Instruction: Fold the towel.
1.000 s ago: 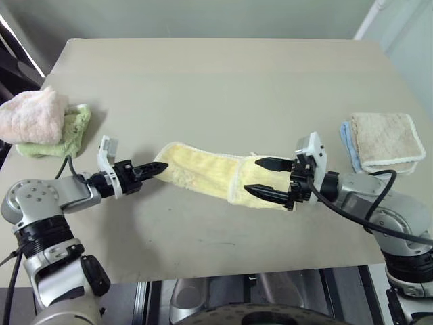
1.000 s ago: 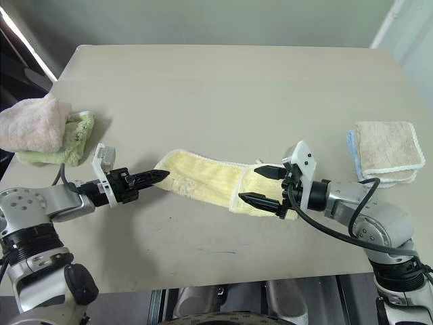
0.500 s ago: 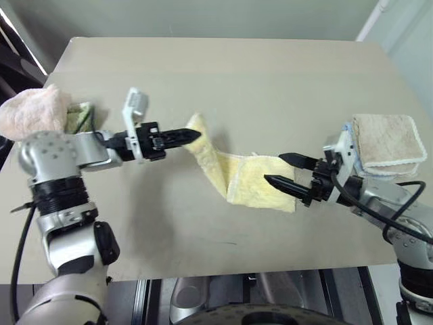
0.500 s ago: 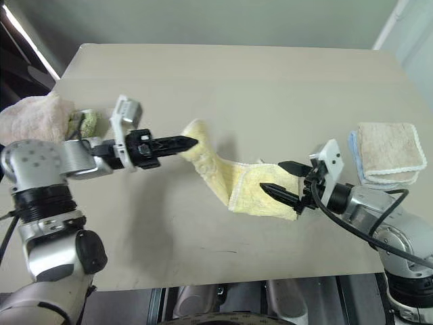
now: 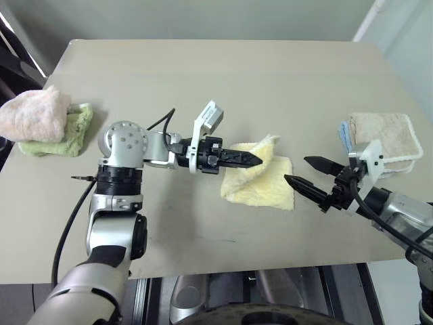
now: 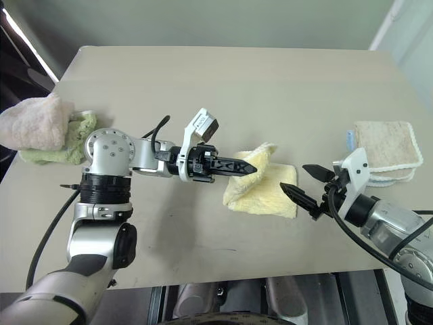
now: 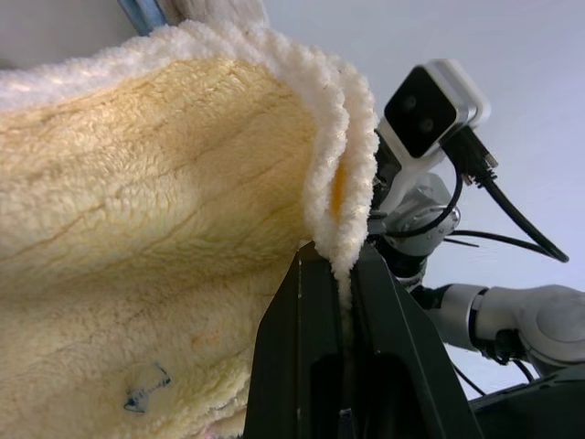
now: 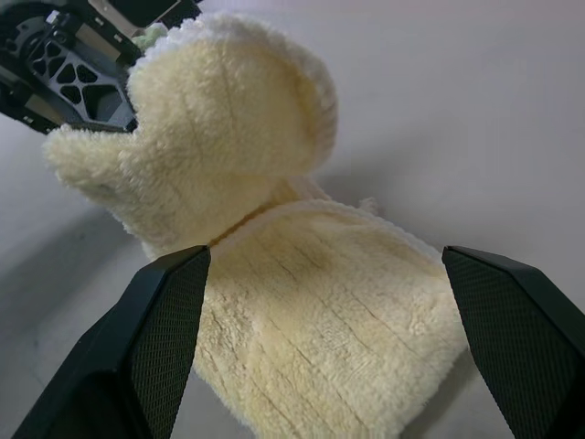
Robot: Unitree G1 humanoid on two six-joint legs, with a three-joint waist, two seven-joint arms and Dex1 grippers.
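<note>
The towel (image 5: 260, 181), one pale yellow terry cloth, lies near the middle of a beige table (image 5: 223, 81), with one end lifted and carried over the part that rests flat. Two robot grippers show. The left gripper (image 5: 252, 160) reaches in from the left, its two black fingers pressed together on the raised whitish hem of the towel, pinching it above the flat layer. The right gripper (image 5: 303, 172) hovers just right of the towel, apart from it, its two fingers spread wide and holding nothing. Four other cloths sit on the table. At the left edge, one pink towel (image 5: 34, 115) rests on one green towel (image 5: 67, 135). At the right edge, one beige towel (image 5: 382, 135) with white edging lies on one blue cloth (image 5: 346, 134).
</note>
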